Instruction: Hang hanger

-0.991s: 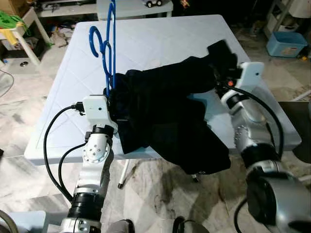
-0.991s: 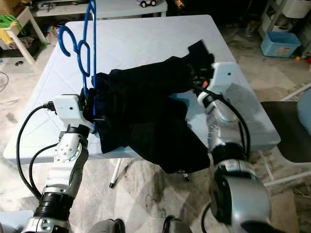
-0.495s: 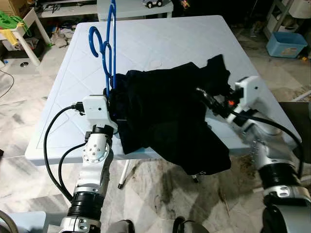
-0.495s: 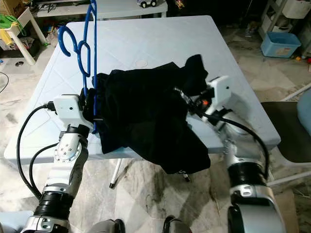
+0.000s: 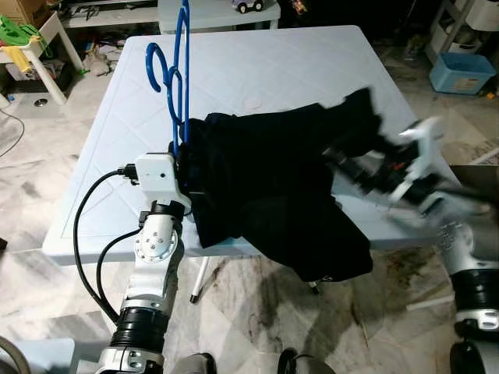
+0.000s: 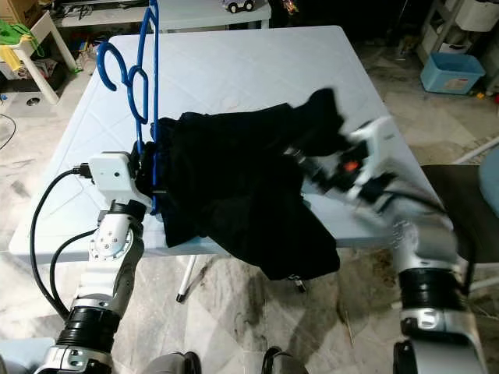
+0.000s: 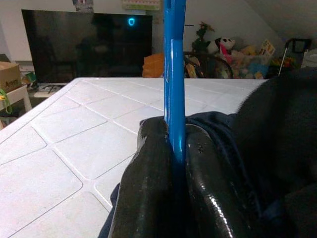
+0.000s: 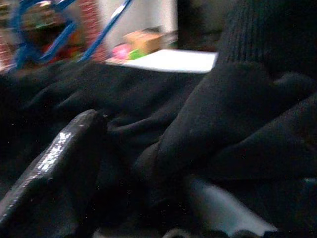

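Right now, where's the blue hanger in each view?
Left eye: blue hanger upper left, upright above the left claw.
Right eye: upper left, same pose.
Left wrist: vertical bar pinched between the fingers.
Right wrist: blurred, top left corner.
Shared landmark: black garment on the white table.

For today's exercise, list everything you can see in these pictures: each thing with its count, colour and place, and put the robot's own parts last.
hanger: one, blue, upright over the table's left side
garment: one, black, heaped on the table, spilling over its near edge
table: one, white
bin: one, blue, on the floor far right
toy car: one, on a far table
left gripper: clamped on the hanger
right gripper: blurred, at the garment's right side
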`<state>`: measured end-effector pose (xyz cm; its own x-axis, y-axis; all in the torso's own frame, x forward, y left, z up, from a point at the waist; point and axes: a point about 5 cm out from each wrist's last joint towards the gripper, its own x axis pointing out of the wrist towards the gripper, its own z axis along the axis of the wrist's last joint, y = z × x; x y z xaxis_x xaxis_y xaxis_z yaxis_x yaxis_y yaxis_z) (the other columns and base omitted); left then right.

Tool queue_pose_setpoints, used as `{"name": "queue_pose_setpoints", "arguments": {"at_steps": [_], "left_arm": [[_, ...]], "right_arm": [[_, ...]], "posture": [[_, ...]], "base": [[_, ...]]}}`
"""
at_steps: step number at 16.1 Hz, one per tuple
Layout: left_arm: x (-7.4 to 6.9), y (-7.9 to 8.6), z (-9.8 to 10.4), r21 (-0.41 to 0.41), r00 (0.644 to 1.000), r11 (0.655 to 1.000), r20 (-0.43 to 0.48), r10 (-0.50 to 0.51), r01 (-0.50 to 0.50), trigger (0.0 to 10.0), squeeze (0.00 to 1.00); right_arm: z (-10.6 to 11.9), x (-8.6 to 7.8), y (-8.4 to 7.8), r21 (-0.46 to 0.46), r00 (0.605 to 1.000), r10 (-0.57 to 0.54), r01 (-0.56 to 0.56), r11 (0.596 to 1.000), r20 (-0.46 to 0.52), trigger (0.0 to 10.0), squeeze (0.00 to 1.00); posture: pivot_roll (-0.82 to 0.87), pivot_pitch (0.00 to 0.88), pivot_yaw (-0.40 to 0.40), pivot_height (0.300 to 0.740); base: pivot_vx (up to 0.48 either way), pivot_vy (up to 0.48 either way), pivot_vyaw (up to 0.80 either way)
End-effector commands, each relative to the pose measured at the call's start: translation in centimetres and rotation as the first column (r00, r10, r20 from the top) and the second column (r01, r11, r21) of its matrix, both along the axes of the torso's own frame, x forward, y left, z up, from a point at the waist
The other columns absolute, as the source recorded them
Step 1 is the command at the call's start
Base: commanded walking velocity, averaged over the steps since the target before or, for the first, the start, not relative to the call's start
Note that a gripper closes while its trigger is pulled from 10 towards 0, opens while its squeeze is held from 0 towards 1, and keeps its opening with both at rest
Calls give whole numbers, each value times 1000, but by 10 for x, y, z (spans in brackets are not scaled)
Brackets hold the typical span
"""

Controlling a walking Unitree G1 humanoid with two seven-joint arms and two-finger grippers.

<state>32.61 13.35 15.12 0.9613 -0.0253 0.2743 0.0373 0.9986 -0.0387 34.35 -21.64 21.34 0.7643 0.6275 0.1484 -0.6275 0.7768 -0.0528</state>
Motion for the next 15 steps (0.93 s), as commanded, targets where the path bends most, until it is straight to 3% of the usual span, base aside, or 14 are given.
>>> {"name": "queue_pose_setpoints", "arguments": {"at_steps": [1, 2, 3, 5, 6, 7, 8, 9, 10, 11, 13, 14, 15], "left_arm": [[-6, 3, -36, 14, 987, 1000, -163, 6, -4, 10000, 0], [-5, 3, -36, 14, 987, 1000, -163, 5, -3, 10000, 0], [-5, 2, -36, 14, 987, 1000, -162, 3, -1, 10000, 0], [-5, 1, -36, 15, 987, 1000, -162, -1, 3, 10000, 0], [-5, 1, -36, 16, 987, 1000, -162, -1, 4, 10000, 0], [-5, 1, -37, 16, 986, 1000, -164, -2, 5, 10000, 0], [-5, 1, -37, 17, 986, 1000, -165, -5, 7, 10000, 0], [-5, 1, -37, 17, 986, 1000, -164, -5, 8, 10000, 0], [-5, 2, -37, 18, 986, 1000, -164, -6, 9, 10000, 0], [-5, 1, -37, 20, 986, 1000, -165, -6, 9, 10000, 0], [-5, 1, -37, 21, 986, 1000, -165, -8, 11, 10000, 0], [-5, 2, -37, 22, 986, 1000, -166, -8, 11, 10000, 0], [-5, 2, -37, 24, 986, 1000, -168, -8, 12, 10000, 0]], "right_arm": [[9, 7, -7, -30, 992, -110, 112, 993, 57, 10000, 1000], [7, 10, -9, -68, 982, -176, 180, 981, 69, 10000, 1000], [2, 16, -10, -166, 949, -291, 308, 937, 117, 10000, 1000], [-1, 17, -1, -222, 935, -310, 344, 913, 173, 10000, 1000], [-5, 16, 3, -253, 946, -280, 315, 915, 165, 10000, 1000], [-12, 9, 14, -255, 983, -142, 168, 952, 118, 10000, 1000], [-18, 8, 15, -274, 989, -117, 137, 952, 88, 10000, 1000], [-18, 12, 9, -317, 976, -177, 208, 925, 125, 10000, 1000], [-14, 20, -4, -342, 936, -305, 349, 872, 179, 10000, 1000], [-4, 23, -14, -275, 890, -396, 449, 850, 226, 10000, 1000], [4, 20, -12, -159, 902, -377, 412, 897, 212, 10000, 1000], [4, 18, -13, -183, 907, -357, 399, 899, 221, 10000, 1000], [7, 19, -26, -236, 845, -454, 520, 821, 282, 10000, 1000]], "posture": [[29, 155, 11, 740], [29, 156, 11, 740], [29, 156, 13, 740], [30, 158, 16, 740], [30, 157, 16, 740], [32, 158, 16, 740], [32, 158, 16, 740], [33, 159, 16, 740], [29, 158, 18, 740], [29, 158, 18, 740], [29, 162, 21, 740], [26, 164, 22, 740], [25, 162, 23, 740]], "base": [[0, 0, 0], [0, 0, 0], [0, 0, 0], [0, 0, 0], [0, 0, 0], [0, 0, 0], [0, 0, 0], [0, 0, 0], [0, 0, 0], [0, 0, 0], [0, 0, 0], [0, 0, 0], [0, 0, 0]]}}
